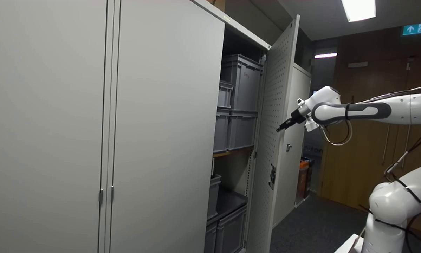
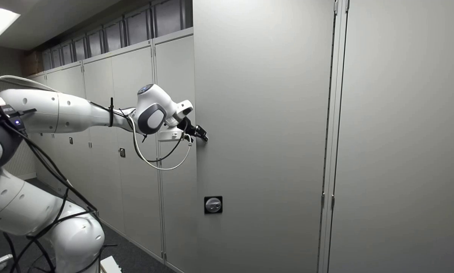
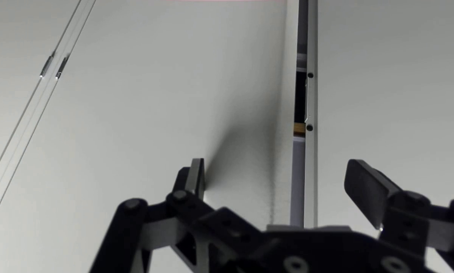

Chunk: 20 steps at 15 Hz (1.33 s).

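Wrist view first: my gripper (image 3: 276,174) has its two fingers (image 3: 367,191) spread wide, holding nothing. As that camera looks out, the free edge (image 3: 312,106) of the swung-out door (image 3: 393,87) runs between them, nearer the finger on the right. This is the relation I mind most: the edge stands upright, its long axis crossing the line from finger to finger, with a finger lined up to either side. I cannot settle whether it sits between the fingers or just ahead of them, nor whether anything touches. I have a single arm (image 2: 75,115), and both exterior views put its tip right by that edge; the door's round lock (image 2: 213,205) sits lower. Right of the edge, apart from it in the wrist view, is a closed door (image 3: 162,106). Deeper in, an exterior view shows stacked grey bins (image 1: 247,88) inside the cabinet (image 1: 245,31), the upper stack resting on a wooden shelf (image 1: 221,154). Farthest off, beyond the arm, I see wooden doors (image 1: 358,168) and a green exit sign (image 1: 417,28).
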Available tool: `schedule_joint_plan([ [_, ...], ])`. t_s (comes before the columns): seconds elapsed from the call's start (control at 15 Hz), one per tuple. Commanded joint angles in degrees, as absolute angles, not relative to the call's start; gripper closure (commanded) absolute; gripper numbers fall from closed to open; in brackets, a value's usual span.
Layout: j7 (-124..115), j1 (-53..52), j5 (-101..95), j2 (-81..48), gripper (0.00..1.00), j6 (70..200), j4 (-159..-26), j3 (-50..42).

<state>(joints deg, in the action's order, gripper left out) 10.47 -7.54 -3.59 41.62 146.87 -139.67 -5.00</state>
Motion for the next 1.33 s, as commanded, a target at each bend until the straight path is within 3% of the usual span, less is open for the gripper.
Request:
schedule_joint_plan([
  [0.0,11.45,-8.59,-1.79,38.16,0.00,146.59,-135.81,-4.19],
  [1.27,9.52,-8.02,-1.80,28.15,0.00,144.39,-127.77,0.07],
])
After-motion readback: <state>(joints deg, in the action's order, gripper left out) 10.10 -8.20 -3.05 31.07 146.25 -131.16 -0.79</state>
